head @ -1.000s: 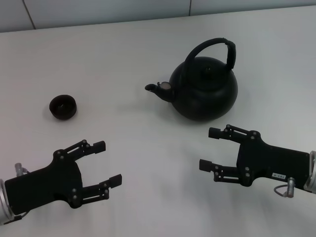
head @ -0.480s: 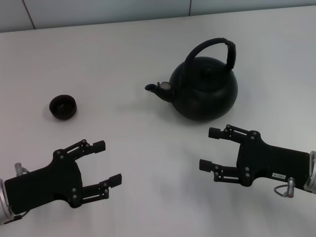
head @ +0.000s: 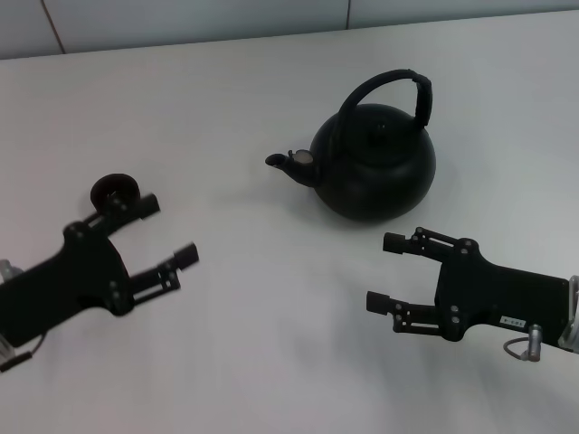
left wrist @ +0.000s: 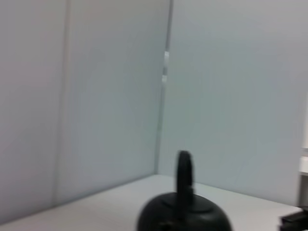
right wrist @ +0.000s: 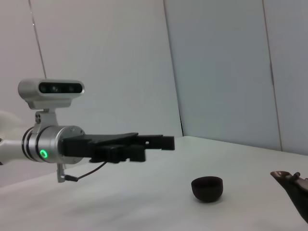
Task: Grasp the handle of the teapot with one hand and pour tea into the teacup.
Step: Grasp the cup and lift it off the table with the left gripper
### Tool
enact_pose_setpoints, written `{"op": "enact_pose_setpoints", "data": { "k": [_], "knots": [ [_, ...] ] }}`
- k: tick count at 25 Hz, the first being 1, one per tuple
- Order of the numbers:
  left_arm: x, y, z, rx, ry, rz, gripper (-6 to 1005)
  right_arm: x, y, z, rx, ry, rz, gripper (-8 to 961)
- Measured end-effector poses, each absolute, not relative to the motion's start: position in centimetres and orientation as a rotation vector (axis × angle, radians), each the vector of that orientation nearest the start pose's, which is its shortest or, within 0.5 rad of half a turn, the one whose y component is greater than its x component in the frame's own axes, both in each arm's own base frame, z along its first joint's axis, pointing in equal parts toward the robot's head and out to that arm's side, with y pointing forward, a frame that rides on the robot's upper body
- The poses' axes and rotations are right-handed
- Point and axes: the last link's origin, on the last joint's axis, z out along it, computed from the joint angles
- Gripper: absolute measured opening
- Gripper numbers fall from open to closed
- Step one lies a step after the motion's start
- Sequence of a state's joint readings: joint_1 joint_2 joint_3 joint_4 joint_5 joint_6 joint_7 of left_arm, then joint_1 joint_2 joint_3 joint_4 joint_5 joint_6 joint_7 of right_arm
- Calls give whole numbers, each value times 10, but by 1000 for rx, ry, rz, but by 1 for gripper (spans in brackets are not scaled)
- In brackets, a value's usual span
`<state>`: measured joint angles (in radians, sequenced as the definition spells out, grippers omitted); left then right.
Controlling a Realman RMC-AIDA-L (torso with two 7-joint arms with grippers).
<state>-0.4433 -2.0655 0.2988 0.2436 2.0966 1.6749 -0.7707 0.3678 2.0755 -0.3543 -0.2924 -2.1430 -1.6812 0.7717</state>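
1. Matte black teapot (head: pixel 375 167) sits upright on the white worktop (head: pixel 271 344), upper right of centre in the head view. Its stubby spout (head: pixel 288 163) points toward the frame's left.
2. Handle (head: pixel 389 90): tall black hoop arched over the lid, with the thicker wrapped part on its right side. Nothing touches it.
3. Teacup (head: pixel 113 188): small dark bowl at mid-left of the head view, well apart from the teapot. The left pincer's upper finger crosses in front of its lower edge there. The right wrist view shows it standing alone on the worktop (right wrist: pixel 144 192), with the left pincer held above the surface beside it.
4. Left pincer (head: pixel 154 233): at the left of the head view, fingers spread apart, holding nothing. Its tips face the frame's upper right. It is close to the teacup; I cannot tell whether they touch.
5. Right pincer (head: pixel 387 271): lower right of the head view, just below the teapot and clear of it. Fingers spread apart, empty, with the tips facing the frame's left.
6. Left wrist view: the teapot (left wrist: pixel 185 216) appears at the bottom edge, its handle (left wrist: pixel 184 171) seen edge-on against pale wall panels (left wrist: pixel 96 96).
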Motion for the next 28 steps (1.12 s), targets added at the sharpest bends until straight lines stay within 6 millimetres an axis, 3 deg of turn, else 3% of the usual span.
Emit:
{"op": "enact_pose_setpoints", "data": {
  "k": [13, 19, 21, 28],
  "knots": [
    [-309, 291, -17, -2282, -431, -908, 854, 315, 236, -34, -2589, 446, 911, 824],
    [-309, 291, -17, -2282, -431, -908, 854, 315, 236, -34, -2589, 445, 910, 824],
    [-325, 301, -11, -2195, -496, -808, 854, 315, 236, -34, -2589, 446, 907, 824],
    [-333, 304, -10, -2186, -520, -750, 854, 316, 236, -35, -2588, 448, 902, 823]
  ]
}}
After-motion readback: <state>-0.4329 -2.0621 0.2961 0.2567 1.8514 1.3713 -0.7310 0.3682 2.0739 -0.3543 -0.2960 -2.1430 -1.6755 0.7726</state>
